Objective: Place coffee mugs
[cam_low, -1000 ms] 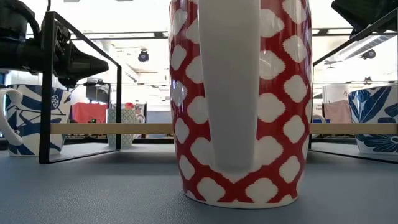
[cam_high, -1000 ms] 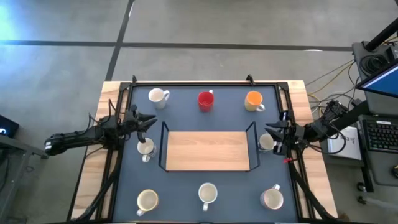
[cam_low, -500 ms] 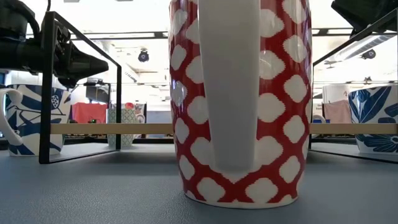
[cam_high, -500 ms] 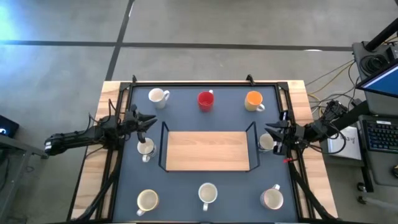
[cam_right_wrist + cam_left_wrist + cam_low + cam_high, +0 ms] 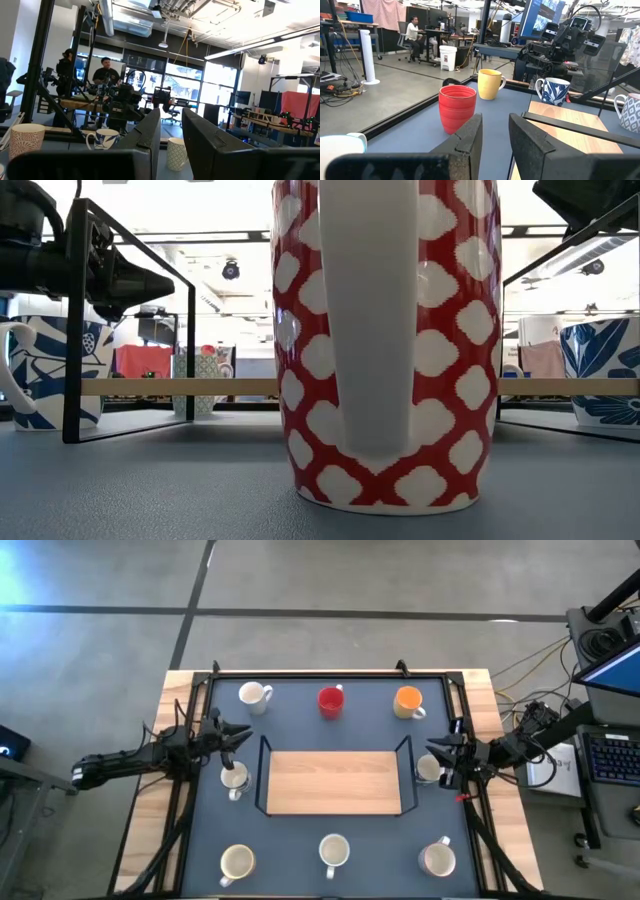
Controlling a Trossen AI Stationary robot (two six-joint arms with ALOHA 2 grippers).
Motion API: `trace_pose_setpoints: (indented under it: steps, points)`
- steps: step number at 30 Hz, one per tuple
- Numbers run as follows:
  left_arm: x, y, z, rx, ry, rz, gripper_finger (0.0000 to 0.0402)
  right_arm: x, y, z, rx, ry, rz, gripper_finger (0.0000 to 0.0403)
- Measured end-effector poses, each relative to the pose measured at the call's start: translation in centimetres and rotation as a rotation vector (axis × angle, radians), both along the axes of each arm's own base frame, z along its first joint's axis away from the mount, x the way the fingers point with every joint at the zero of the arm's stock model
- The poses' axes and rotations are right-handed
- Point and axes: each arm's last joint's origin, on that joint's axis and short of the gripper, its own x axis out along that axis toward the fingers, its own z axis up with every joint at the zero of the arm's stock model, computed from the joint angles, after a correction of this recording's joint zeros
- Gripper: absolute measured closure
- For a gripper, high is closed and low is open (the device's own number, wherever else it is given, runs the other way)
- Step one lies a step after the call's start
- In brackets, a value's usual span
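Dark blue matting [image 5: 330,830] covers the table, with a wooden tray [image 5: 334,781] at its centre. 8 mugs ring the tray: 3 along the 12 o'clock edge, white [image 5: 252,694], red [image 5: 331,700] and orange [image 5: 408,700]; 3 along the 6 o'clock edge [image 5: 334,850]; 1 at 9 o'clock [image 5: 234,777]; 1 at 3 o'clock [image 5: 429,768].

Left gripper [image 5: 232,737] hovers just beside the 9 o'clock mug, which lies toward 6 o'clock from the fingertips. Its wrist view shows the fingers [image 5: 470,137] parted with nothing between them. Right gripper [image 5: 441,752] sits at the 3 o'clock mug, which lies just toward 6 o'clock of it; contact cannot be confirmed. Its fingers [image 5: 148,131] also stand parted and empty.

Judgement: each arm is nearest its own side mug, so each next grasp calls for a short reach toward 6 o'clock. The tray lies inboard of both mugs.
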Motion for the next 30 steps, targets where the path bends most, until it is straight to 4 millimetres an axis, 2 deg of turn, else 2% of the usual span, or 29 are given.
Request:
trace_pose_setpoints:
  steps: [10,23,30]
  points:
    - [0.0,0.0,0.0,0.0,0.0,0.0,0.0323,0.0,0.0,0.0,0.019,-0.004,0.009,0.0335]
    - [0.0,0.0,0.0,0.0,0.0,0.0,0.0323,-0.02,0.0,0.04,0.541,-0.094,0.205,0.0335]
    - [0.0,0.0,0.0,0.0,0.0,0.0,0.0323,-0.01,-0.05,0.02,0.578,-0.099,0.2,0.0335]
